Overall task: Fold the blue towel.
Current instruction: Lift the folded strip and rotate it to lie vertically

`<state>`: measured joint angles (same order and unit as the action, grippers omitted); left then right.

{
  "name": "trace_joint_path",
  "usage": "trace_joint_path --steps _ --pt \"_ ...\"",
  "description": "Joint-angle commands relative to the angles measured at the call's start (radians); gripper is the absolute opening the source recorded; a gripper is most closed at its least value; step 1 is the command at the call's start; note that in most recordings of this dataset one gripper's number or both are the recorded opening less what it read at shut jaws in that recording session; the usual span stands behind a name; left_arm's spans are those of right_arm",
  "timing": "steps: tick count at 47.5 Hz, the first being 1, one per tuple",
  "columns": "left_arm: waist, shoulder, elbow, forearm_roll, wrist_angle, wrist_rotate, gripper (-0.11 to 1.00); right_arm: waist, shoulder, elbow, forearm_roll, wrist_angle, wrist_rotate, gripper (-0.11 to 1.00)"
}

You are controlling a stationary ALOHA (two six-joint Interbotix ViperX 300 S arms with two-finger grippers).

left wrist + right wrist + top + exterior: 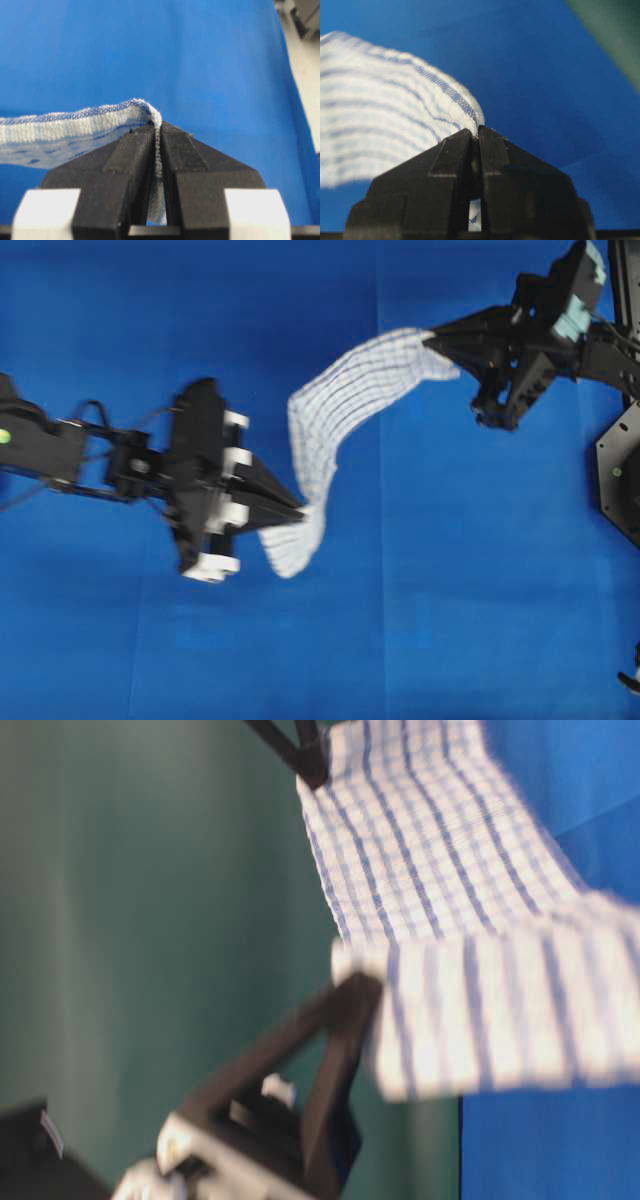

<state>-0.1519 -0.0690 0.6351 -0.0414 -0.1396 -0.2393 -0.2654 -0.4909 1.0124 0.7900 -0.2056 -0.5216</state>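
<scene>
The blue towel [335,405], white with thin blue stripes, hangs in the air as a twisted band between my two grippers above the blue table covering [450,590]. My left gripper [300,510] is shut on its lower corner; the hem shows pinched between the jaws in the left wrist view [157,131]. My right gripper [432,338] is shut on the upper corner, seen in the right wrist view [476,132]. In the table-level view the towel [440,870] spans from the far gripper down to the near gripper [360,990].
A black base plate [618,470] stands at the right edge of the overhead view. A green wall [150,920] fills the left of the table-level view. The table covering has faint crease lines.
</scene>
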Motion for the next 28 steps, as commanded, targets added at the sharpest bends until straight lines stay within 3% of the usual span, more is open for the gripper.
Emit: trace_joint_path --steps 1,14,28 --pt "-0.006 0.044 -0.078 -0.002 -0.023 -0.005 0.02 -0.031 0.031 -0.049 -0.002 -0.003 -0.018 -0.04" --pt "-0.009 0.193 -0.229 -0.015 -0.094 -0.023 0.02 -0.101 0.163 -0.15 -0.003 -0.003 -0.109 -0.04" --pt "-0.006 0.285 -0.311 -0.015 -0.092 -0.15 0.02 -0.127 0.239 -0.224 -0.003 -0.003 -0.161 -0.04"
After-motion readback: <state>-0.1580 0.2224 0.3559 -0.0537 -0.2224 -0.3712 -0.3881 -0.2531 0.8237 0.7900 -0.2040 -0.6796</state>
